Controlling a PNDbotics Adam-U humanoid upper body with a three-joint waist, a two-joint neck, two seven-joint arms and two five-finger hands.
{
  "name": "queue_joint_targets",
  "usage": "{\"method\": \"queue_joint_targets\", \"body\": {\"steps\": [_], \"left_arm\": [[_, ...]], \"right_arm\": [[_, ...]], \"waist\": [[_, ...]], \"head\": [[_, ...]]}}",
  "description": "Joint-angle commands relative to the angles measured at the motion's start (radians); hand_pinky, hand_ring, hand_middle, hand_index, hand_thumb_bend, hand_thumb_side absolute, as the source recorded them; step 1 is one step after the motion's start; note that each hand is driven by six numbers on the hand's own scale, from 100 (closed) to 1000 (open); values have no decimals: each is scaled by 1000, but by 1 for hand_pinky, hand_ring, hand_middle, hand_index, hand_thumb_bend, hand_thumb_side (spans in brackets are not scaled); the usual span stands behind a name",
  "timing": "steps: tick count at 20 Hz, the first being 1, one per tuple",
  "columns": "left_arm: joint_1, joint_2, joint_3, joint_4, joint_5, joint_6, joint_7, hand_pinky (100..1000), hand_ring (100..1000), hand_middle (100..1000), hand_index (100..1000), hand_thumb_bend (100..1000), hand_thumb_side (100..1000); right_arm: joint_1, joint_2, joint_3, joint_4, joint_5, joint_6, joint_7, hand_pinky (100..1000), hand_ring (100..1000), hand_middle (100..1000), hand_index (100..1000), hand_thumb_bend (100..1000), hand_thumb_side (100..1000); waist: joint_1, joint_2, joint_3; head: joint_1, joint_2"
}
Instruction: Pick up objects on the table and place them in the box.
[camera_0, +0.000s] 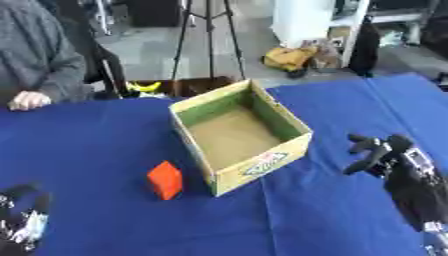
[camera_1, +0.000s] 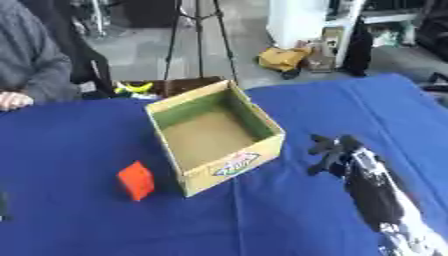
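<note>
My right hand hovers by open cardboard box nr table centre, fingers loosely curled, holding nothing. Left hand idles at near-left corner, relaxed. Small orange block sits left of box w/ a gap; best approach from above, clear of box wall.

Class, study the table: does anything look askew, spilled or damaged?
Nothing spilled or damaged. The box sits turned at an angle to the table edge, open and empty, and the orange block stands beside it, left of it.

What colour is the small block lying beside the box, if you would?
Orange-red; the block shows best in the left eye view.
</note>
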Motion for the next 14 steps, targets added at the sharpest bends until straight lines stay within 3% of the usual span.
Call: {"method": "queue_joint_targets", "body": {"steps": [1,9,11,14], "left_arm": [[-10,19,9,-27,-46,-4,-21,534,892,694,764,663,386],[-10,17,17,-32,-106,-2,-13,548,890,690,761,560,368],[-18,31,15,-29,-120,7,-10,556,890,695,765,519,357],[-49,74,5,-25,-158,36,-25,575,885,702,774,534,332]], "right_arm": [[-6,-9,-5,-21,-2,-1,1,564,954,596,469,100,876],[-6,-9,-6,-21,-2,0,1,564,954,595,469,100,867],[-5,-9,-5,-21,-2,1,2,564,954,595,468,100,877],[-5,-11,-4,-21,-2,2,2,564,955,595,469,100,878]], "waist": [[-3,-11,2],[-4,-10,3],[-3,-11,2],[-1,-14,0]], "head": [[0,-11],[-1,-12],[0,-12],[0,-10]]}}
